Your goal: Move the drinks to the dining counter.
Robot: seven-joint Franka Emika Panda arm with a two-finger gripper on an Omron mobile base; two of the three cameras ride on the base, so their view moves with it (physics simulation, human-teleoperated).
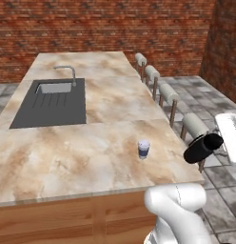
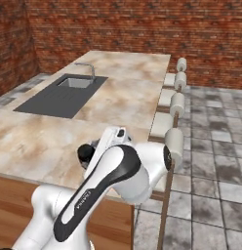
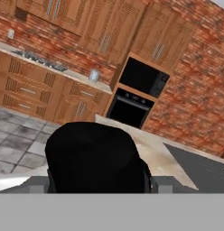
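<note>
The long dining counter (image 1: pixel 91 143) had a beige marble top and a wood base. I will use its dark sink (image 1: pixel 51 102) as the landmark for every place.

The small white cup with the dark-blue band (image 1: pixel 143 149) stood upright on the counter top. It was on the near side of the sink, well apart from it, closer to the edge where the stools (image 1: pixel 168 93) stood in a row. Nothing touched the cup.

The tall black bottle (image 1: pixel 203 147) was not on the counter. It lay tilted on its side in the air, past the stool edge of the counter, far from the sink. The gripper (image 3: pixel 99 184) held it. In the hand view the black bottle (image 3: pixel 93 155) sat right between the two finger tips (image 3: pixel 164 185), and the fingers were clamped on its sides. In the right base view the bottle's dark end (image 2: pixel 86 154) peeked out beside the white arm (image 2: pixel 108 180), on the near side of the sink.

A curved faucet (image 1: pixel 67 72) rose at the far edge of the sink. Behind the counter, farther than the sink, stood a red brick wall (image 1: pixel 105 24).
</note>
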